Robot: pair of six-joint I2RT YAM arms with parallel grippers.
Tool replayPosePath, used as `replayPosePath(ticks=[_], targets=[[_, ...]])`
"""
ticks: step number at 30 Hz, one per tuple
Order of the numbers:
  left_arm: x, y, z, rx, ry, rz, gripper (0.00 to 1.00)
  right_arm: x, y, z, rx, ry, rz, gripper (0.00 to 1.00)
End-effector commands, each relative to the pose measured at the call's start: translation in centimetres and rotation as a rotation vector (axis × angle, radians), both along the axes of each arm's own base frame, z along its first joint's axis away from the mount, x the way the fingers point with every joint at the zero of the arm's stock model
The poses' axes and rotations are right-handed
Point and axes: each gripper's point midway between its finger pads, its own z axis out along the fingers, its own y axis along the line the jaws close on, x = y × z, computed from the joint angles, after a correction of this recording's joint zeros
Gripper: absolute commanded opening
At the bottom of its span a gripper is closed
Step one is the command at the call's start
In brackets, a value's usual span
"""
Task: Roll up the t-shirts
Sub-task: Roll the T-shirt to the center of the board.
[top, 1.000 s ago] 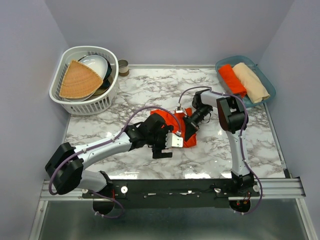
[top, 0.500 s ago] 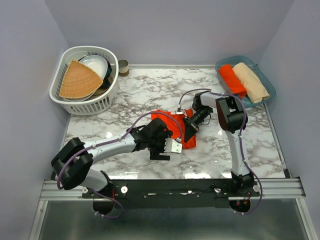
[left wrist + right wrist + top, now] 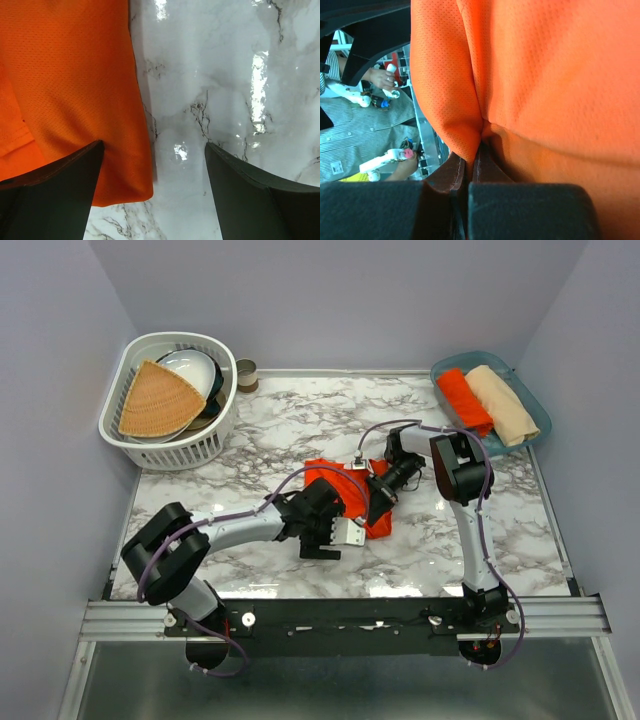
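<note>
Pinching a thin fold of the orange t-shirt (image 3: 535, 75) at the table (image 3: 250, 430) centre, the right gripper (image 3: 469, 162) is likely risking a slip that unfolds it, while the left gripper (image 3: 153, 147) is hovering wide open astride its corner

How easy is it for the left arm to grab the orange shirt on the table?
Probably easy: the left gripper hangs open over the t-shirt, at its edge, nothing between. The right gripper pinches another fold, seemingly out of the way.
</note>
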Motion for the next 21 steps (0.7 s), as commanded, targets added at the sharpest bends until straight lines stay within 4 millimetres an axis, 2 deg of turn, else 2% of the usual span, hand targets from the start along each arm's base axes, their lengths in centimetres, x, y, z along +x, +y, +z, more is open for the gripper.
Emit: replayPosePath(ticks=[1,5,8,11,12,14,16,17,20,21], targets=[[1.1,1.4,-1.4,0.11,-0.021,0.009,0.89,-1.5,-1.4,-0.6,-0.075,0.102,0.043,0.07],[1.4,2.0,-1.8,0.173,-0.005,-0.011,0.78,-1.5,-1.3,-0.7,-0.083,0.114,0.036,0.07],[0.7,2.9,-2.7,0.224,0.032,-0.037,0.68,-1.5,-1.2,-0.7,-0.084,0.117,0.036,0.07],[0.5,3.8,-3.4,0.27,0.051,-0.052,0.49,-1.5,-1.3,-0.7,-0.082,0.115,0.035,0.07],[0.3,4.1,-3.9,0.291,0.07,-0.056,0.37,-1.6,-1.3,-0.7,-0.08,0.116,0.036,0.07],[0.2,4.5,-3.9,0.32,0.105,-0.06,0.27,-1.5,-1.3,-0.6,-0.079,0.115,0.035,0.08],[-0.3,4.8,-4.2,0.341,0.153,-0.074,0.06,-1.5,-1.3,-0.6,-0.08,0.114,0.035,0.1],[-0.4,4.8,-4.3,0.343,0.164,-0.075,0.0,-1.5,-1.3,-0.7,-0.081,0.11,0.037,0.12],[-0.6,4.8,-3.9,0.329,0.213,-0.079,0.0,-1.1,-1.5,0.1,-0.079,0.08,0.035,0.31],[-0.8,4.9,-4.0,0.33,0.238,-0.089,0.0,-0.8,-1.6,0.4,-0.077,0.065,0.029,0.42]])
